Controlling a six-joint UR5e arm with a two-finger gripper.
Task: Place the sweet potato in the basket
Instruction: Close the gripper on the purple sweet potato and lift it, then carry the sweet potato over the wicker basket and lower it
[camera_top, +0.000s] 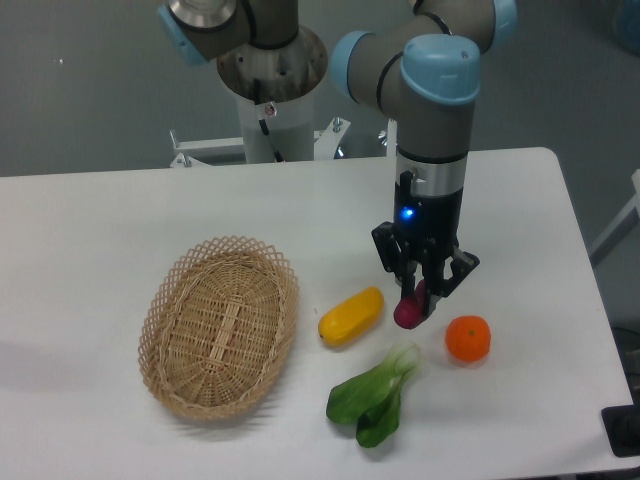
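White table (120, 215), hand (422, 296) around sweet potato (409, 312), no legible writing.

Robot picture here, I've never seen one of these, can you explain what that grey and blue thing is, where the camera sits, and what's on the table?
It is a jointed robot arm on a pedestal behind a white table, seen by one fixed camera looking down from the front. At its tip is a gripper whose two fingers close on a small purple sweet potato, well above the table. On the table lie a yellow vegetable, an orange fruit and a leafy green. To the left sits a woven basket with nothing in it.
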